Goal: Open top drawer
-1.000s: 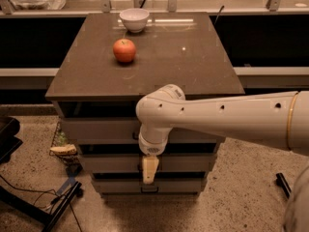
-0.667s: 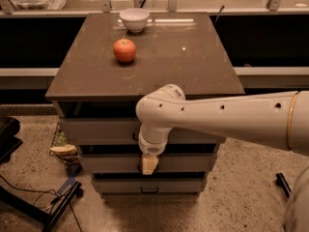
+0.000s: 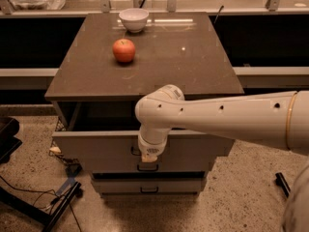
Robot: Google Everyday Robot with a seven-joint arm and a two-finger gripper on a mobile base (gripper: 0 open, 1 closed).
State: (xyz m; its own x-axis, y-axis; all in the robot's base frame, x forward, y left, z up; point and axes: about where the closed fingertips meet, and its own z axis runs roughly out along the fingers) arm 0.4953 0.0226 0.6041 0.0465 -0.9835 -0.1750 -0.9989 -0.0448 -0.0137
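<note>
The top drawer (image 3: 96,146) stands pulled out at lower centre of the frame, under the bench (image 3: 193,57). We judge it stiff and fairly heavy, sliding straight; its small loop handle (image 3: 135,151) is the hold. The tool (image 3: 149,158) hangs at that handle; whether it is clenched, we cannot tell. We find no readable writing.

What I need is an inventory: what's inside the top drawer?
The top drawer shows nothing in its dark left part; the arm hides the rest. The gripper hangs at its front.
</note>
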